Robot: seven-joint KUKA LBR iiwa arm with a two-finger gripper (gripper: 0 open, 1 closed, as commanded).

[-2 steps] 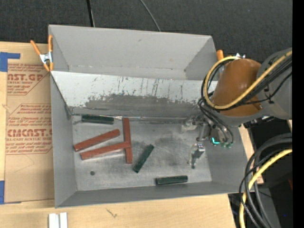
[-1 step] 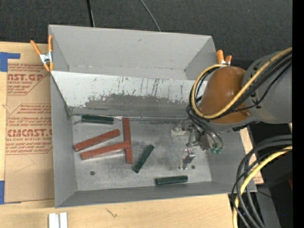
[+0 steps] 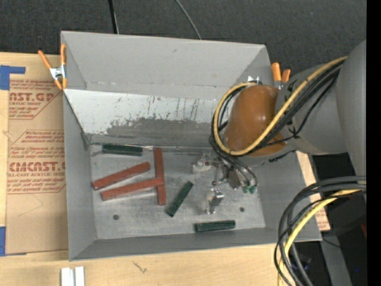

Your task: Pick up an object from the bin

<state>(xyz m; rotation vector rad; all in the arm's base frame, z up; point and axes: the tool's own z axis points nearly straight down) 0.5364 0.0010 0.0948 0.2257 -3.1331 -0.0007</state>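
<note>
My gripper [image 3: 208, 183] hangs low over the right half of the bin floor, under the arm's orange cover. Its two metal fingertips [image 3: 214, 202] stand apart, so it is open, with only bare floor between them. A short dark green bar [image 3: 179, 198] lies tilted just to the left of the fingers, not touching them. Another dark green bar [image 3: 215, 225] lies flat along the front wall, just below the nearer fingertip.
Three red-brown bars lie left of centre: two slanted ones [image 3: 121, 176] [image 3: 132, 189] and one standing crosswise [image 3: 159, 176]. A third dark green bar [image 3: 122, 149] rests against the back wall at the left. The arm and its cables cover the bin's right side.
</note>
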